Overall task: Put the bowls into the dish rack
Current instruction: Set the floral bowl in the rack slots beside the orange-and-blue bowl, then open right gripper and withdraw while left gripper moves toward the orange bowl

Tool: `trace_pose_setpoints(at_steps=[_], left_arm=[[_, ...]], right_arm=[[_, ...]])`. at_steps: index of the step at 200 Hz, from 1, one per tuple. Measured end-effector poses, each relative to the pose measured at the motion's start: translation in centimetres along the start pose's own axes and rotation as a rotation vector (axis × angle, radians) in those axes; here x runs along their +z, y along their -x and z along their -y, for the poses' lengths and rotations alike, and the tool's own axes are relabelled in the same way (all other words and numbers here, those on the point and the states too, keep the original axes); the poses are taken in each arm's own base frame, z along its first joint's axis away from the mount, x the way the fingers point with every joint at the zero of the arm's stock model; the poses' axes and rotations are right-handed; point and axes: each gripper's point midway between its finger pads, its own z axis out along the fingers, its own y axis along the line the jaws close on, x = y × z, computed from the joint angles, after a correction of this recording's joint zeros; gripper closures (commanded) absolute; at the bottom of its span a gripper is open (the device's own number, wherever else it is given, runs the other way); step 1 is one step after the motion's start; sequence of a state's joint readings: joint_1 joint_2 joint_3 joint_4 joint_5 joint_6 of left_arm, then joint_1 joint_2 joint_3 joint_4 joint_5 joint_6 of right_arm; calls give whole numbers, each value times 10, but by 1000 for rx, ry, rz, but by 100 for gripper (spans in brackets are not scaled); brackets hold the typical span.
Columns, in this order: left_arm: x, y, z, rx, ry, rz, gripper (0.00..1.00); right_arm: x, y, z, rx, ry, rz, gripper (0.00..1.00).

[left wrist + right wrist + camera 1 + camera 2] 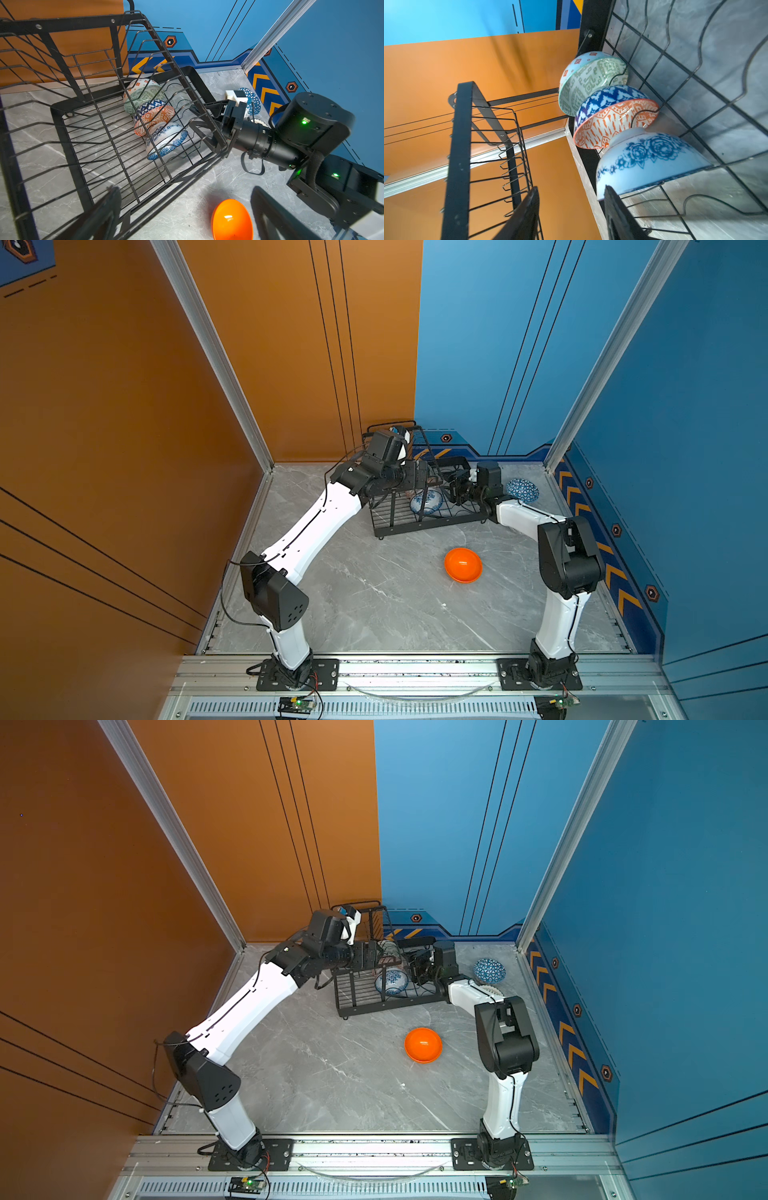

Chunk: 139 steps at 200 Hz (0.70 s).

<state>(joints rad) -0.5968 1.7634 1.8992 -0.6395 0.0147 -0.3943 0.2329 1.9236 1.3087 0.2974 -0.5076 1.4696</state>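
Note:
The black wire dish rack (392,516) (79,158) stands at the back of the table. Several patterned bowls lean in a row on its lower tier; nearest the front is the blue-white floral bowl (426,502) (166,139) (650,164). My right gripper (571,216) (451,489) is open at the rack's right end, one finger close beside the floral bowl's rim, nothing between its jaws. My left gripper (187,218) (422,475) hangs wide open and empty above the rack. The plain orange bowl (463,565) (231,220) sits on the table in front of the rack.
A blue-white triangle bowl (522,490) (252,99) lies at the back right by the blue wall. A white-black bowl (258,121) is mostly hidden behind my right arm. The rack's raised upper tier (62,58) is close under my left wrist.

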Motion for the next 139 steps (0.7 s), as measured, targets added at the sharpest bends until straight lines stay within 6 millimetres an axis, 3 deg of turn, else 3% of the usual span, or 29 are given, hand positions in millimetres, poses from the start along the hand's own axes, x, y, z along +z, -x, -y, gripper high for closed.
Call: trace_pose_setpoints(at_steps=[63,100,119,139], left_arm=[[0,0,-1,3,11,5,2],[-1,-1,7,27,6,7,2],[-6,0,23,90,-7,24,2],[-14,0,52,178,-47,44,2]], right_arm=[[-27,4,-7,-44,-12,12,36],[-49,26,-11,-53,-2,63,13],[-61,37,-17,-60,9,91,0],[-74,45,-23,-74,26,110,0]])
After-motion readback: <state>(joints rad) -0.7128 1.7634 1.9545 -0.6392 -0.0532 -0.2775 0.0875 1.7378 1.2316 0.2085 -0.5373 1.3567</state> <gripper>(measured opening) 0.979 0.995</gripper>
